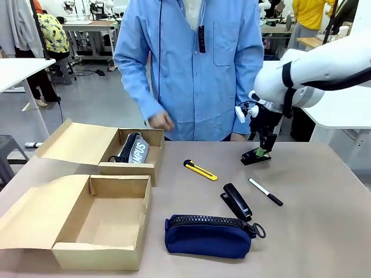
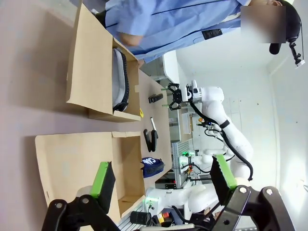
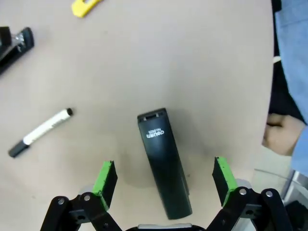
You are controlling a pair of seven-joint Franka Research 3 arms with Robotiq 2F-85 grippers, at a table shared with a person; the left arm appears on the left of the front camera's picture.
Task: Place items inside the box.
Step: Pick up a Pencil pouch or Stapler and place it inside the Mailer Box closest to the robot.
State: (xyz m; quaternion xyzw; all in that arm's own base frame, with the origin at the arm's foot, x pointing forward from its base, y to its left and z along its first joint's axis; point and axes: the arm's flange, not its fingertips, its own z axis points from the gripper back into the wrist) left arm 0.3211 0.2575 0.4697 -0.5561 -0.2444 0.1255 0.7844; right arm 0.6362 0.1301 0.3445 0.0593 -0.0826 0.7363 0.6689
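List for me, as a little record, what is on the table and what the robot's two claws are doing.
Near box: open, nothing seen inside
Far box: open, holds a black printed item
Loose on table: navy pouch, utility knife, marker, black stapler
Right gripper: open, poised over a second black device
Left gripper: open, holding nothing
Person: standing at the far side

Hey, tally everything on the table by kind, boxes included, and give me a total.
Cardboard boxes: 2, larger box and smaller box
Pouches: 2, navy pouch and black-and-grey pouch in the smaller box
Staplers: 2, near stapler and far stapler
Utility knife: 1
Marker pen: 1
Total: 8
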